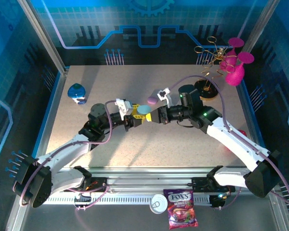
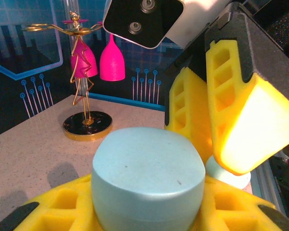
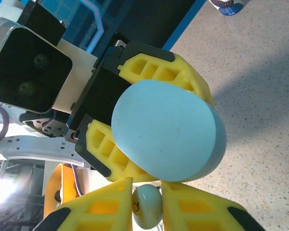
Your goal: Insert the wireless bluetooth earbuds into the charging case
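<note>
The teal case looks smooth and matt, the pale earbud glossy, the table speckled.

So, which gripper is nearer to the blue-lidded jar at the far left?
Left. The left gripper sits right of the blue-lidded jar, mid-table; the right gripper faces it from further right.

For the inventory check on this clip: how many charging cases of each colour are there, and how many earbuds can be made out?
Teal case: 1, gripped by the left hand
Purple case: 1, on the table
Earbud: 1, pinched in the right hand
Total: 3
</note>
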Controlling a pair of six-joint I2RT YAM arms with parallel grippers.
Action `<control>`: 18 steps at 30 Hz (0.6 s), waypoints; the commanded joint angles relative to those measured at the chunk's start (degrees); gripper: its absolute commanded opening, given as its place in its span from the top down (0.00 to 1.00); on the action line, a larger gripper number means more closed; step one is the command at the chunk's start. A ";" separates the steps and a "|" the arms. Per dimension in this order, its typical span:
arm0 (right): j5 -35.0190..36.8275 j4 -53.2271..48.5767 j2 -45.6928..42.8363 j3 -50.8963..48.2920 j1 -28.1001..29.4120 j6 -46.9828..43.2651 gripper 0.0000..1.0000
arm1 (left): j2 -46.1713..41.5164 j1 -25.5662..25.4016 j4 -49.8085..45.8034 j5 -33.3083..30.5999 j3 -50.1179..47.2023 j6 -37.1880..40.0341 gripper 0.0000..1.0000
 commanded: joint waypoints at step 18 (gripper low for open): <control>2.48 5.85 -2.29 1.22 -4.18 -1.86 0.82 | 2.77 -0.29 -2.76 11.20 3.84 -0.88 0.70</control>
